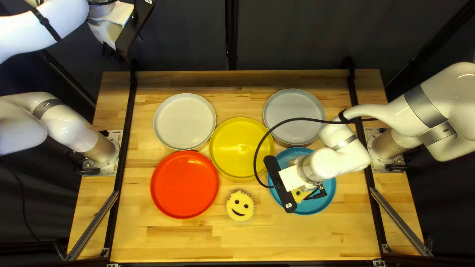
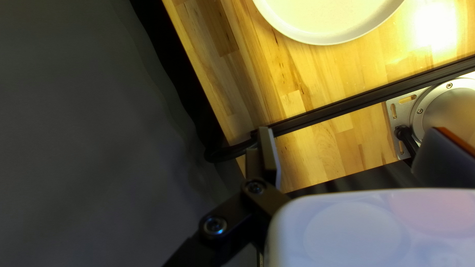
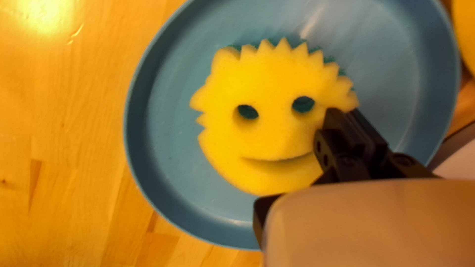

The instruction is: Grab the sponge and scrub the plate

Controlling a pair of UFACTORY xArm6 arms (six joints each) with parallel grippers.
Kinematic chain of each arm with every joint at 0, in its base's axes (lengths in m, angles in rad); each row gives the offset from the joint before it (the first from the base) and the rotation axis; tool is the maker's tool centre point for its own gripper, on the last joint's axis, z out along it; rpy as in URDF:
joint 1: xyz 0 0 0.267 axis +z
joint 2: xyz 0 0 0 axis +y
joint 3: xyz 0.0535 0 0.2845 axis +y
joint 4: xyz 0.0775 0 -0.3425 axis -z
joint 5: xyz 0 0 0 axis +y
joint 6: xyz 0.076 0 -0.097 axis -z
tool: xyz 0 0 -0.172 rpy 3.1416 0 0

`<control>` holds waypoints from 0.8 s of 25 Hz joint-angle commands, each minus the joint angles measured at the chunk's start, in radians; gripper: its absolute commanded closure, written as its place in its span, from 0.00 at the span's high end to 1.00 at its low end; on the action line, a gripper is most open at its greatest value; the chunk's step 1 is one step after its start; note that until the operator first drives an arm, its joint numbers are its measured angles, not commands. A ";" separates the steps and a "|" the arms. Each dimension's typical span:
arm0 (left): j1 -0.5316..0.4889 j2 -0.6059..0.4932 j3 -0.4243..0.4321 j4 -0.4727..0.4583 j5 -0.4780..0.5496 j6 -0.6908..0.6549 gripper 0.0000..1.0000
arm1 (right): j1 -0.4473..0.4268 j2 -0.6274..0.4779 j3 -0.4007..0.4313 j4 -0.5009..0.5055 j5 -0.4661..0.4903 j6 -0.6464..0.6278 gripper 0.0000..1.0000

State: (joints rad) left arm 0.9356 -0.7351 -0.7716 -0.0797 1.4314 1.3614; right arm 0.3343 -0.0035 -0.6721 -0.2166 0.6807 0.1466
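At the upper left, the left tool (image 1: 110, 50) hangs beyond the worktop (image 1: 178, 242); its opening and grip I cannot tell. Next come a white plate (image 1: 184, 121) above a red plate (image 1: 184, 184), then a yellow plate (image 1: 237, 143) above a loose sponge (image 1: 240, 206). Right of centre, below a grey plate (image 1: 289, 106), the blue plate (image 1: 326, 198) carries another sponge (image 3: 267, 138) under the right tool (image 1: 315, 192), opening and grip unclear.

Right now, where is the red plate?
In the top left view, the red plate sits left of the yellow plate, below the white plate, on the table's left half.
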 commanded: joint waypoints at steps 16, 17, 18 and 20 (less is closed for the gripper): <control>0.000 0.000 0.000 0.000 0.000 0.000 1.00 | -0.017 0.010 0.010 -0.022 0.046 0.057 0.00; 0.000 0.000 0.000 0.000 0.000 0.000 1.00 | -0.009 0.008 0.012 -0.022 0.049 0.060 0.00; 0.000 0.000 0.000 0.000 0.000 0.000 1.00 | 0.008 0.003 0.017 -0.022 0.054 0.064 0.00; 0.000 0.000 0.000 0.000 0.000 0.000 1.00 | 0.025 -0.006 0.027 -0.022 0.056 0.068 0.00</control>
State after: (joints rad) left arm 0.9356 -0.7351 -0.7716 -0.0797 1.4314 1.3614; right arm 0.3396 -0.0007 -0.6547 -0.2379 0.7315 0.2074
